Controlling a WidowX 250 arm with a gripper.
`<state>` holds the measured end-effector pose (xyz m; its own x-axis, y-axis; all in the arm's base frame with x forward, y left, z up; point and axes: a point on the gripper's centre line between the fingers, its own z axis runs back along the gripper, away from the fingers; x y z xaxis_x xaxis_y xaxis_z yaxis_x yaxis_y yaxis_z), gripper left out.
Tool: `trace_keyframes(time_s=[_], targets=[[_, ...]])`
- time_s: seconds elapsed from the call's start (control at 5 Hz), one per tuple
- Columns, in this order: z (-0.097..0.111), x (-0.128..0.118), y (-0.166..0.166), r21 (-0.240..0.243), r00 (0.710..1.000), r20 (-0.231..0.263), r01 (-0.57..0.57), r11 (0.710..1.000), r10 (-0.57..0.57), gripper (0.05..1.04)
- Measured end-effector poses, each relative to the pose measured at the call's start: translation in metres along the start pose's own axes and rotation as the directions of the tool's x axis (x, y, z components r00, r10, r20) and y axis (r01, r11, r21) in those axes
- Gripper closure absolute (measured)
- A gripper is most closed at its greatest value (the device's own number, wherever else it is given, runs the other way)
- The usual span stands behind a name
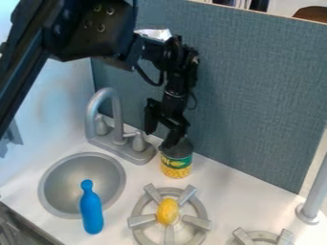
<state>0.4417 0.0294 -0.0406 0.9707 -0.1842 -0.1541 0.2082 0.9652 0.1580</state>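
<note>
The claw [159, 139], its fingers apart, hangs at the can [176, 165], one fingertip at or just above the top; contact is unclear. The can stands upright on the surface [228, 186] between the faucet [115, 117] and a burner [201, 210] bearing a lemon [168, 211]. A blue bottle [91, 210] overlaps the sink's rim [49, 176].

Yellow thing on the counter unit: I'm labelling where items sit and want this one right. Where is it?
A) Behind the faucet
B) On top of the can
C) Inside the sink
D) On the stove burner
D: the yellow thing rests mid-burner, among its grey prongs.
</note>
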Motion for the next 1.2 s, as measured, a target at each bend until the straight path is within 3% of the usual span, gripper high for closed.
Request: trace_keyframes(time_s=[0.2, 0.4, 0.8, 1.2], targets=[[-0.002, 0.004, 0.004, 0.021, 1.000, -0.009, -0.007, 1.000, 0.008, 0.083], [-0.003, 0.006, 0.000, -0.001, 1.000, -0.006, 0.008, 1.000, -0.008, 0.083], [-0.012, 0.008, -0.026, -0.161, 1.000, -0.027, -0.016, 0.987, 0.012, 0.083], [-0.014, 0.011, -0.042, -0.224, 1.000, -0.031, -0.008, 0.974, 0.001, 0.083]])
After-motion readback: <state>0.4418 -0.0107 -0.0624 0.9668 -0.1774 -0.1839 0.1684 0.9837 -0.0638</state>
